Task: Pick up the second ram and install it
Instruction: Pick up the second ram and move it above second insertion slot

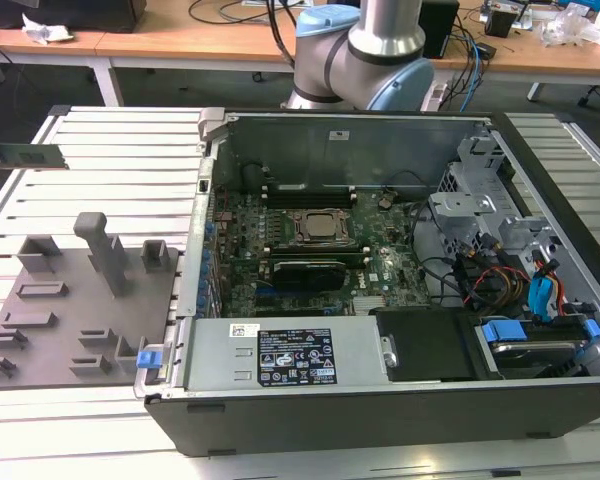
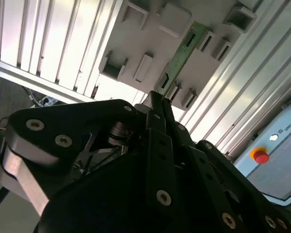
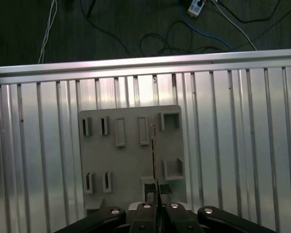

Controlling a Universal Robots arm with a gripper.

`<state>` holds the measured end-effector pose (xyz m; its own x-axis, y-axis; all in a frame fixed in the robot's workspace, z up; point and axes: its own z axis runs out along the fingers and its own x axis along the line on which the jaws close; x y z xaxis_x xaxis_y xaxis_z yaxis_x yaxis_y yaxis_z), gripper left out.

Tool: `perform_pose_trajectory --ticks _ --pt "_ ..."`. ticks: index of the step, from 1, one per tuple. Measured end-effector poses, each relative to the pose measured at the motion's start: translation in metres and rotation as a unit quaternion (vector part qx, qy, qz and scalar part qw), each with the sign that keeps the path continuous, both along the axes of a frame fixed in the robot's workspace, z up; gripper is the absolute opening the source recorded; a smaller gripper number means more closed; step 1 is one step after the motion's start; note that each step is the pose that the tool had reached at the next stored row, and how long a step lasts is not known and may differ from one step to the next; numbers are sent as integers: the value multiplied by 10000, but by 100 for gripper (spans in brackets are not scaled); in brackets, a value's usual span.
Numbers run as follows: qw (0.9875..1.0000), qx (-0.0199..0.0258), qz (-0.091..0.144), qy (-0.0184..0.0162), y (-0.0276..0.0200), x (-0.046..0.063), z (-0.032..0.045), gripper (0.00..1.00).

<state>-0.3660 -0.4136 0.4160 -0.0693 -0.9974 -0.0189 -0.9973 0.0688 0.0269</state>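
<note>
One stick gripped: end effector clamped on the second ram, long axis running straight out ahead, over the grey slotted tray; ribbed worktop open all around.

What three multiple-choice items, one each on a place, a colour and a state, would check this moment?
1. Where is the memory stick?
A clamped in the hand, with the grey tray behind it
B lying flat on the floor
C on the wooden desk
2. What colour is the memory stick?
A red
B green
C white
3. How is the computer case?
A shut on all sides
B standing upright
C lying open, with the motherboard exposed

Answers: 1 A, both wrist views show the stick between the hand's fingers, in front of the tray; 2 B, its board shows green in the second wrist view; 3 C, the exterior view looks straight into the case.
</note>
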Motion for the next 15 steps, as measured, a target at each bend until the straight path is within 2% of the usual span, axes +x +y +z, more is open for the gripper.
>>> perform_pose_trajectory --ticks 6,11,15 --pt "10000 0 1 3 0 414 -1 13" --pt "10000 0 1 4 0 575 -1 13" --pt "10000 0 0 6 0 765 -1 13"
